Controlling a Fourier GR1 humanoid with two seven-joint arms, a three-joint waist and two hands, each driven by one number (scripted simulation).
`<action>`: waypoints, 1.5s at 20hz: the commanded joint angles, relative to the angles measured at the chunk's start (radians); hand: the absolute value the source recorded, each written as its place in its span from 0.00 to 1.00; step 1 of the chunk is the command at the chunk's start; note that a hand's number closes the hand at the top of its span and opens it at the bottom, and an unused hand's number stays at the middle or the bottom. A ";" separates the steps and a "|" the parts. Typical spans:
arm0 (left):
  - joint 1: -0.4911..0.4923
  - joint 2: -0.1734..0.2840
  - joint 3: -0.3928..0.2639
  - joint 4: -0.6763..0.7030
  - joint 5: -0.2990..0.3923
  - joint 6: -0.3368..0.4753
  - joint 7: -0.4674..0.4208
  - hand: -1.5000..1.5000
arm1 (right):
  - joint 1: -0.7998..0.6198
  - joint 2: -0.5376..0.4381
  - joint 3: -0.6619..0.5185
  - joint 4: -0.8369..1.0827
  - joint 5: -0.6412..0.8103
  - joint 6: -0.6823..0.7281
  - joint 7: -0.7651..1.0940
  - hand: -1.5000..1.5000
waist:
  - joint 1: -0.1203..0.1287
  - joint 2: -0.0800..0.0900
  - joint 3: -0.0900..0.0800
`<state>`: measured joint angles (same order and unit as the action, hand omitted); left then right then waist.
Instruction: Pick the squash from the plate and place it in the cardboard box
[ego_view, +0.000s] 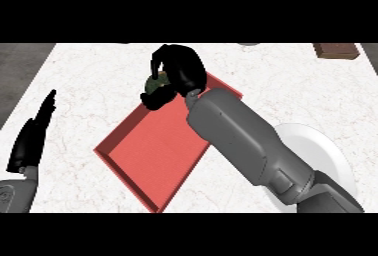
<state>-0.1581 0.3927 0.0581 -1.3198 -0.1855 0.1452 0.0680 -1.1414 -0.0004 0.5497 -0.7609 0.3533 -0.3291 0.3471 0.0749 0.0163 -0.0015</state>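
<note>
Right robot hand (177, 70) curled rnd squash (156, 82) over red box (159, 150), w/ left robot hand (33, 137) fingers straight

A red box (151, 152) with a slightly paler red floor lies on the white counter (88, 65), which is veined faintly in pink. At the box's far corner a dark green squash (156, 82) shows inside the black right hand (179, 70). Right of the box sits a plain white plate (325, 150). The forearms are grey.
</note>
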 joint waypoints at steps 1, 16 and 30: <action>-0.037 -0.019 -0.015 0.037 -0.011 -0.004 -0.015 0.50 | -0.025 0.000 0.041 0.085 -0.150 -0.023 0.026 0.00 | 0.019 0.007 0.000; -0.026 -0.017 0.008 0.041 -0.012 -0.008 -0.015 0.50 | -0.015 0.000 0.051 0.114 -0.422 -0.300 -0.299 0.00 | 0.016 0.003 0.001; 0.042 0.046 0.095 -0.003 0.022 -0.054 -0.010 0.50 | 0.112 -0.198 -0.266 0.116 -0.568 -0.041 -0.576 0.00 | -0.068 -0.016 0.002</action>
<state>-0.1329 0.4098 0.1239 -1.3141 -0.1808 0.1203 0.0632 -1.0758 -0.1156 0.3372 -0.6321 -0.1930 -0.4485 -0.1931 0.0173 0.0042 0.0003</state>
